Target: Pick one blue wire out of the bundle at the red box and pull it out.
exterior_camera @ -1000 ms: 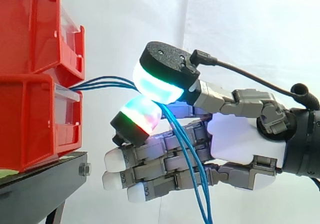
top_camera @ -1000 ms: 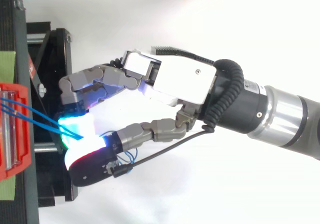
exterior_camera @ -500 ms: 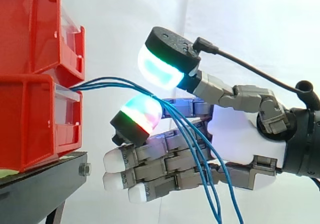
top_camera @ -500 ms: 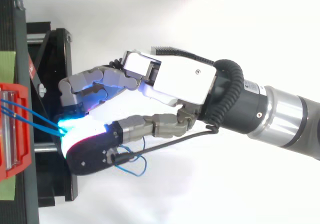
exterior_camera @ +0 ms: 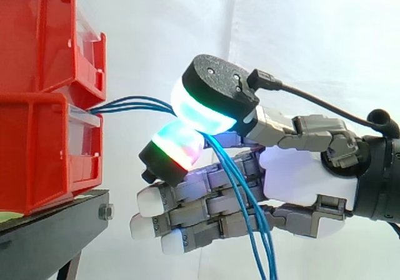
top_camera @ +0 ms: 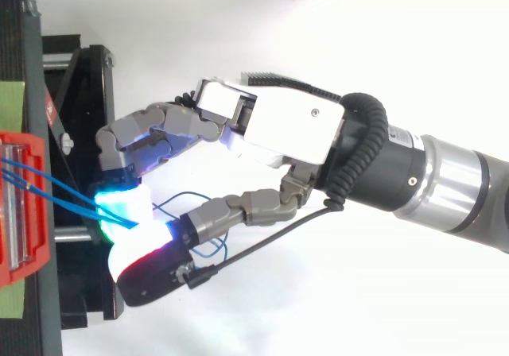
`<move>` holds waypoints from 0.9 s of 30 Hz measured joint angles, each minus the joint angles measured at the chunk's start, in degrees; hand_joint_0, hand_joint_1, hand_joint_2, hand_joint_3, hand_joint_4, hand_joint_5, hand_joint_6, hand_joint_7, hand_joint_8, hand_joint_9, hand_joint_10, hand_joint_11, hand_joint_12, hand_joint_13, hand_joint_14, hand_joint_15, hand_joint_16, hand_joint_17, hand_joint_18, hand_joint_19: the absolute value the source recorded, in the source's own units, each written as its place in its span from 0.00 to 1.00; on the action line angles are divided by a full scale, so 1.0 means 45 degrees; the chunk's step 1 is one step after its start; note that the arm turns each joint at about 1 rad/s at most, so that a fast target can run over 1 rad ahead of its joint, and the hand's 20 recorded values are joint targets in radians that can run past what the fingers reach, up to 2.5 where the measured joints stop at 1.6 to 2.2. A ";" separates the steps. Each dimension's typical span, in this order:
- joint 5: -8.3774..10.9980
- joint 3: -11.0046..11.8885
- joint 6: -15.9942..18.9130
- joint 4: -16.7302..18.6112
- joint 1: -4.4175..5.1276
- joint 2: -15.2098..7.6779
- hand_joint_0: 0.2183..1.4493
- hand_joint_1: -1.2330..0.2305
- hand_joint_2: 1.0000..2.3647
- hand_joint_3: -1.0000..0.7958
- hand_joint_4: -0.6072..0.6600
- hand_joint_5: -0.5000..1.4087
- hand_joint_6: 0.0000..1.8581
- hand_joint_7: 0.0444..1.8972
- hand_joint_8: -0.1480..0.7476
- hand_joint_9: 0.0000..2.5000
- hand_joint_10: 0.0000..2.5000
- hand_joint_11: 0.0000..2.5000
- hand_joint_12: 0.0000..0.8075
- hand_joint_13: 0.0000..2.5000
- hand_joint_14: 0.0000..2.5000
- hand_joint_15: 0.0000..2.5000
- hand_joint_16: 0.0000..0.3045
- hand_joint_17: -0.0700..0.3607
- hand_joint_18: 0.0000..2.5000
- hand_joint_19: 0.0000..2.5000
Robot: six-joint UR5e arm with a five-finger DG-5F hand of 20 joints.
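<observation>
So closest up in the side view you've got the hand [exterior_camera: 306,174] coming in from the right, palm side on. Its top pad [exterior_camera: 203,108], glowing cyan with a green edge, is pressed down right against a second pad [exterior_camera: 178,145] that's lit red, green and cyan, and the blue wires [exterior_camera: 134,103] run straight through that pinch. So it's clamped on the bundle. Honestly can't tell whether it's got one strand or all of them in there. The rest of the fingers sit lower and lie pretty much straight, with white tips aimed at the bins and nothing in them.

On the palm side of the pinch the wires droop down across those lower fingers and go off the bottom edge. From the top view you can see a bit of slack looping [top_camera: 179,205] next to the pinching digit.

Going the other way, the wires stretch out fairly level, a few strands close together, to the lower red bin [exterior_camera: 37,149], and go in at the top of its clear front panel [exterior_camera: 84,136]. A second red bin [exterior_camera: 31,36] is stacked on top of it. Both sit on the black stand [exterior_camera: 50,236], well apart from the hand, with only the wires bridging the gap.

Behind it all is the white curtain [exterior_camera: 300,30].
</observation>
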 measured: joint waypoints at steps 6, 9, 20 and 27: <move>-0.0007 -0.0002 0.0000 0.0030 -0.0003 -0.0002 0.14 0.27 0.00 0.28 0.67 0.20 0.39 0.51 0.45 0.41 0.01 0.23 0.48 0.27 0.01 0.15 0.21 0.49 0.20 0.20; -0.0009 0.0000 0.0000 0.0035 -0.0003 -0.0001 0.12 0.31 0.00 0.28 0.68 0.21 0.36 0.55 0.46 0.42 0.01 0.22 0.49 0.27 0.01 0.15 0.22 0.51 0.20 0.20; -0.0008 0.0006 0.0000 0.0037 -0.0001 -0.0004 0.10 0.36 0.00 0.28 0.74 0.22 0.27 0.57 0.47 0.40 0.01 0.15 0.49 0.26 0.01 0.14 0.23 0.53 0.20 0.19; -0.0008 0.0007 0.0000 0.0037 -0.0004 -0.0008 0.19 0.42 0.00 0.28 0.62 0.24 0.27 0.64 0.42 0.42 0.01 0.17 0.43 0.26 0.01 0.14 0.19 0.46 0.17 0.21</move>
